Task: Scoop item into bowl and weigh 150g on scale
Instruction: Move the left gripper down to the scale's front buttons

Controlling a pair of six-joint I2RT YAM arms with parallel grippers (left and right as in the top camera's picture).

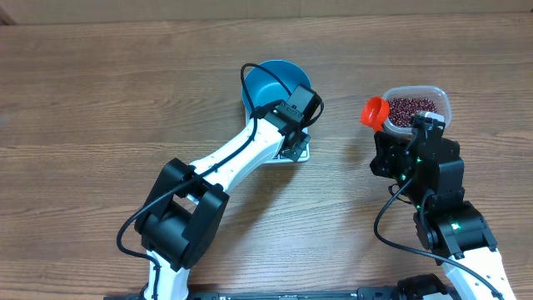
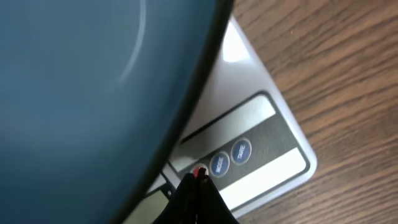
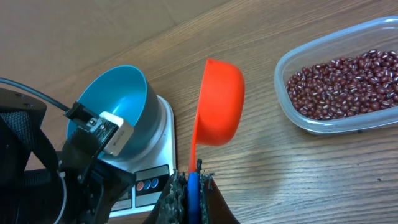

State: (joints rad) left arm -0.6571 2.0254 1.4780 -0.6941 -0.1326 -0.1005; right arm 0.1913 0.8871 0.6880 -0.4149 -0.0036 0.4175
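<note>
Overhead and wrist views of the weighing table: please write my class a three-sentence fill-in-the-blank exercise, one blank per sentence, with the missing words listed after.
1. The bowl stands ____ the scale.
2. The right gripper is shut on the handle of the ____ scoop.
3. The beans lie in the clear tub; the bowl is ____.
Missing words: on; orange; empty.

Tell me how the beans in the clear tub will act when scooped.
The beans lie as a loose heap, so they would probably flow aside and refill the hole. Smooth and rounded, spilled ones would likely roll. The clear plastic tub may slide when pushed.
</note>
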